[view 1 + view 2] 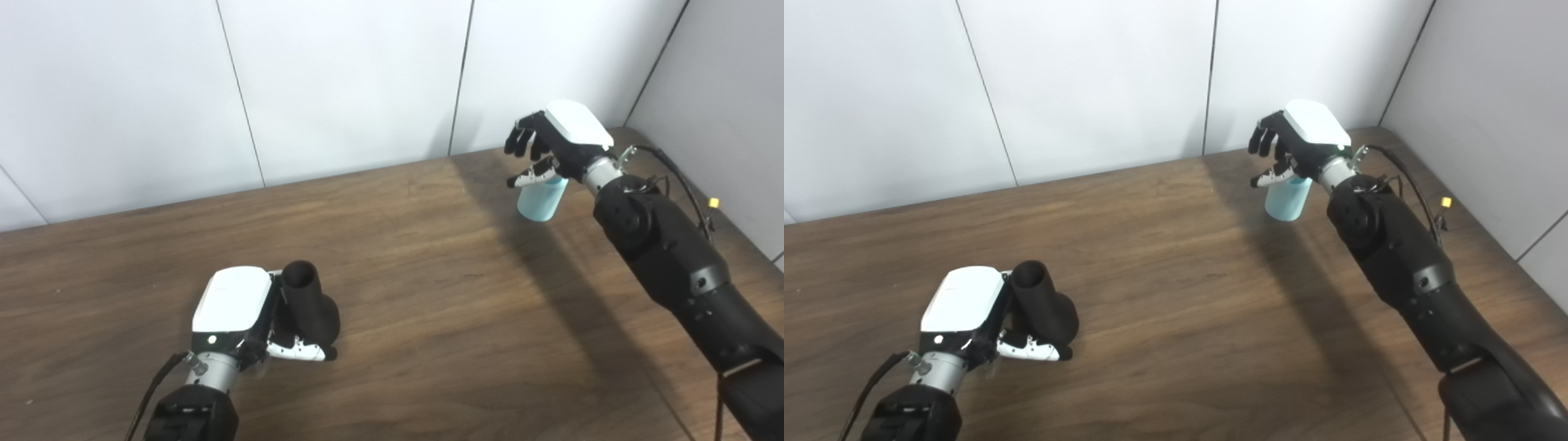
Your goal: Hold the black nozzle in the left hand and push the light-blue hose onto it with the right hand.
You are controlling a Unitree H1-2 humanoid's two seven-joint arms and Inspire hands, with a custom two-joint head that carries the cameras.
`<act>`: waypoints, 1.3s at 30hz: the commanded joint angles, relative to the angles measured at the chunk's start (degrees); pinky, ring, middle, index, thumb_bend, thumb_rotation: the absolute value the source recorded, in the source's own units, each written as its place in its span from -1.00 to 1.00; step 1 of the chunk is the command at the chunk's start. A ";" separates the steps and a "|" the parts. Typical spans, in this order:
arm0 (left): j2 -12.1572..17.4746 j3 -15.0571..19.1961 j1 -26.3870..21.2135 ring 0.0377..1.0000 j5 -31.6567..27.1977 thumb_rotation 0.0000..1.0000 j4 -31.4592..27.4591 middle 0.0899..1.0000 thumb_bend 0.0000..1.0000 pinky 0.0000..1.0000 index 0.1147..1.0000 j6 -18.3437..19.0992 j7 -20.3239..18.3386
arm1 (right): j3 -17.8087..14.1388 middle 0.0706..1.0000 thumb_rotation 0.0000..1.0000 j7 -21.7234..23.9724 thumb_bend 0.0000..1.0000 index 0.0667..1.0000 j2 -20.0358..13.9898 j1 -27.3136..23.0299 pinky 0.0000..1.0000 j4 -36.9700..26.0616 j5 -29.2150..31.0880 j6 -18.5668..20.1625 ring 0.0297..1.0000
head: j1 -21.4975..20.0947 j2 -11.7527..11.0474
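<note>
My left hand (pixel 236 306) grips the black nozzle (pixel 309 300) at seven o'clock on the wooden table (pixel 429 294), open mouth tilted up. At two o'clock, well apart, my right hand (pixel 560 144) hangs over the upright light-blue hose (pixel 542 199), fingers curled but apparently not closed on it.

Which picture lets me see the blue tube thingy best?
Neither wins by much. The left eye view shows the light-blue hose slightly larger, below the right hand. The right eye view shows it equally, top hidden by that hand.

Bright, fairly sharp; table (pixel 429 294) perhaps shadowed rightward.
</note>
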 commanded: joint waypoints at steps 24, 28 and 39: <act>-0.27 -0.19 -0.51 -0.09 1.11 -1.00 -1.61 -0.24 0.05 -0.27 -0.15 0.31 -0.25 | -3.95 -0.09 -1.00 -2.29 0.04 -0.05 -1.34 -1.91 -0.06 -3.20 -0.65 -1.77 -0.22 | -0.13 -0.01; -0.32 -0.20 -0.59 -0.09 1.05 -1.00 -1.23 -0.24 0.05 -0.28 -0.15 0.17 0.13 | -3.59 -0.09 -1.00 -2.13 0.04 -0.04 -1.92 -2.11 -0.10 -2.47 -1.18 -2.42 -0.23 | -0.29 -0.17; -0.16 -0.35 -0.75 -0.09 1.38 -1.00 -1.21 -0.23 0.05 -0.28 -0.15 0.06 0.11 | 0.54 0.20 -0.72 11.48 0.86 0.22 -6.13 -2.18 -0.03 -4.83 -6.85 6.54 0.09 | -0.59 -0.26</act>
